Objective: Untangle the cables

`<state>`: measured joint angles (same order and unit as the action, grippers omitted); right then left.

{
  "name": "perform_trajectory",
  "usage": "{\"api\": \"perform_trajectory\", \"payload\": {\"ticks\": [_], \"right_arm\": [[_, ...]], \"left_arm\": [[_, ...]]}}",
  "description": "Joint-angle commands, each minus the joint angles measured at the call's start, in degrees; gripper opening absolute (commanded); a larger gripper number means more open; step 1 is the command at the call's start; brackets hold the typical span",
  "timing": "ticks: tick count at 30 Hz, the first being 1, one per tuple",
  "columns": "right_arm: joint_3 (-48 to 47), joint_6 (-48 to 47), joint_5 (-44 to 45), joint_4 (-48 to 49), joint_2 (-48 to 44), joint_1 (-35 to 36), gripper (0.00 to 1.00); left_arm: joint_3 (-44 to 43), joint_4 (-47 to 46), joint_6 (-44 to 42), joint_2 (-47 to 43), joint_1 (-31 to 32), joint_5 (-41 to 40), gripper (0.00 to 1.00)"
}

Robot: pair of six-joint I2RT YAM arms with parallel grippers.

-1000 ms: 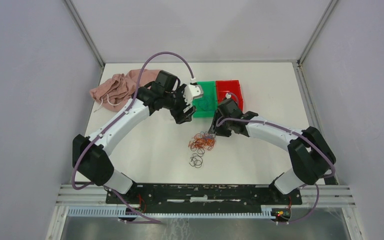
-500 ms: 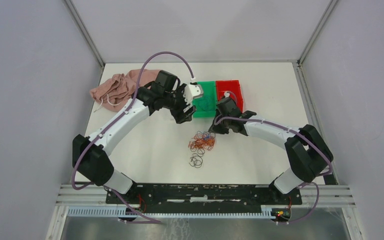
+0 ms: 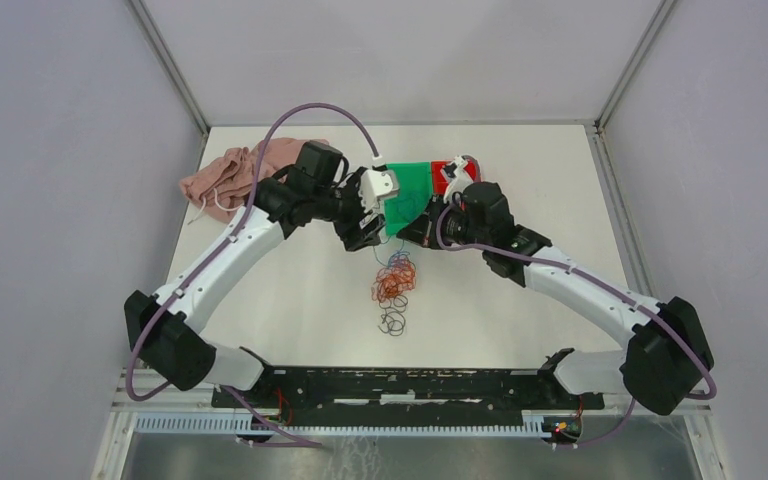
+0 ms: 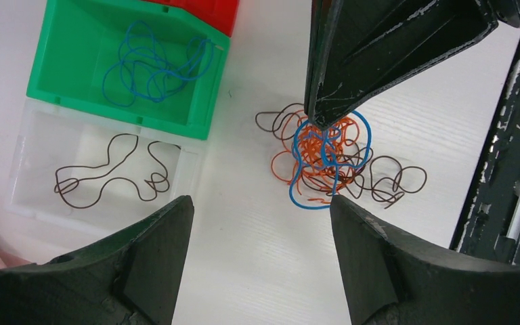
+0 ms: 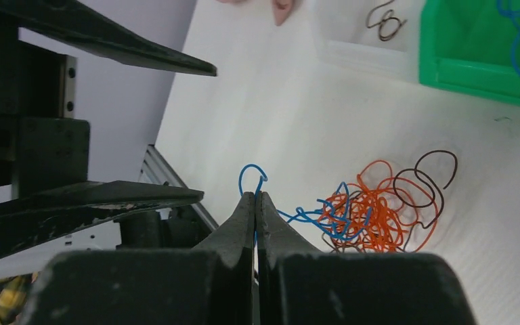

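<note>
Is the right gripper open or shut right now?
Shut. In the right wrist view the right gripper has its fingers pressed together with no gap, pinching a blue cable whose loop sticks out past the tips.

The cables (image 4: 325,159) mix orange-red, blue and dark brown strands (each one solid colour). The green bin (image 4: 74,40) is bright and plain, the red bin (image 4: 206,8) likewise; the cloth (image 3: 228,175) is dusty pink, the table (image 4: 257,271) white.
</note>
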<state>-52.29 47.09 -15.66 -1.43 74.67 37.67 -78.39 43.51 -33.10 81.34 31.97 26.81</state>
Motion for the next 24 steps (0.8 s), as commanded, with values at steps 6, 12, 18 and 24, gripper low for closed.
{"api": "perform_trajectory", "payload": {"ticks": [6,12,18,24], "right_arm": [[1.47,1.89,-8.11,11.82,-4.93,0.61,0.00],[0.79,2.63,-9.91,13.10,-6.12,1.29,0.00],[0.64,2.81,-10.95,13.97,-6.83,2.28,0.00],[0.45,2.94,-11.57,14.37,-7.06,2.84,0.00]], "left_arm": [[1.05,3.95,1.18,-4.24,0.03,11.45,0.81],[4.97,-1.67,6.46,-6.33,0.56,9.88,0.79],[6.40,-8.23,11.85,-6.67,0.55,5.30,0.71],[6.28,-8.22,12.64,-6.28,0.56,6.94,0.39]]}}
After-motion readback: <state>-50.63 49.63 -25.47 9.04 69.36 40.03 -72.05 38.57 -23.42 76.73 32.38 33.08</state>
